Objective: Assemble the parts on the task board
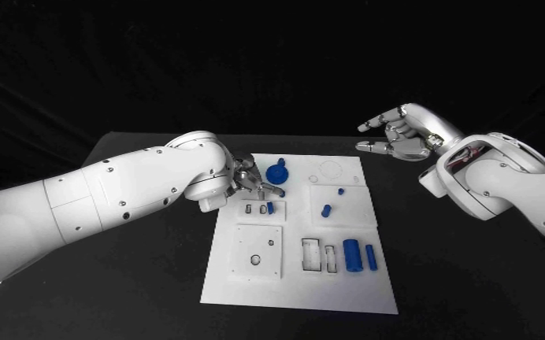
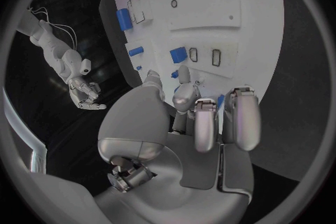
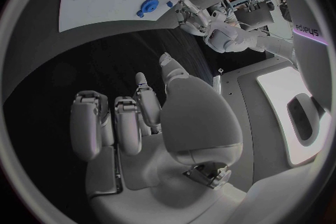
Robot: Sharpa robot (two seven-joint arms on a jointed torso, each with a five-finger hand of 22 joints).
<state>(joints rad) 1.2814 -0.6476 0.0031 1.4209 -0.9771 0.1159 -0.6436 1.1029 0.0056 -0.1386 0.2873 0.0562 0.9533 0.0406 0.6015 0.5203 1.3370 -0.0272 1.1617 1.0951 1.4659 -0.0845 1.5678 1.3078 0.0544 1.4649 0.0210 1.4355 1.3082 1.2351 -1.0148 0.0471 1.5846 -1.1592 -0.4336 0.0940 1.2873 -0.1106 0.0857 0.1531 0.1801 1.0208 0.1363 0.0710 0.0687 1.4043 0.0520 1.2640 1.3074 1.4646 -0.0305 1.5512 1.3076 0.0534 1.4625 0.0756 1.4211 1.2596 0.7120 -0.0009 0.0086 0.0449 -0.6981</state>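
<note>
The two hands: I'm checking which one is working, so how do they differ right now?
The left hand is down at the task board, fingers by the small blue parts; the right hand hovers off the board's far right corner. The left hand's fingers point down and curl in; the right hand's are spread, holding nothing. Both are silver, on white arms.

One task board (image 1: 298,293), several blue parts (image 1: 352,255), two hands (image 1: 398,137)

Head view: high, facing down over black table (image 1: 136,293), whole task board (image 1: 298,277) visible. Left wrist view: close behind left hand (image 2: 203,117), facing board. Right wrist view: behind right hand (image 3: 147,117), farther off. Board shared by all.
</note>
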